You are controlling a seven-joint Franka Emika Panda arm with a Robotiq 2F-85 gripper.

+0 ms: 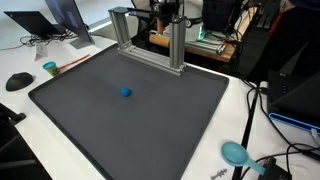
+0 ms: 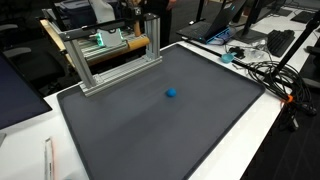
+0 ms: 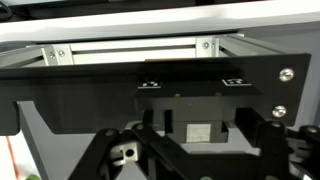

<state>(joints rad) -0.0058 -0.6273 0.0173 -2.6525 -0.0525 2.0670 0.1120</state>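
Starting at the left of an exterior view, you have a black mouse [image 1: 18,81] and a small teal cup [image 1: 50,68] on the white desk [image 1: 236,105], just off the edge of the dark mat [image 1: 90,125]. Near the middle of that mat lies a blue ball [image 1: 125,92], well apart from everything else. Further right, the aluminium frame [image 1: 148,45] stands upright at the mat's far edge. Your arm [image 1: 170,10] hangs close above its top bar, so the frame is the thing nearest the jaws. The jaws are apart, though both exterior views lose them in the clutter, and the wrist view shows their dark linkage along its lower edge. Rightmost run the cables [image 1: 262,105].

The risk, as I judge it, is a knock against the frame: with so little room up there, a quick drop or sideways swing could strike the bar and shove it. Only the wrist view shows you a black plate [image 3: 90,95] with screws right before the camera, with the frame's bar beyond it. Only the exterior views show the ball
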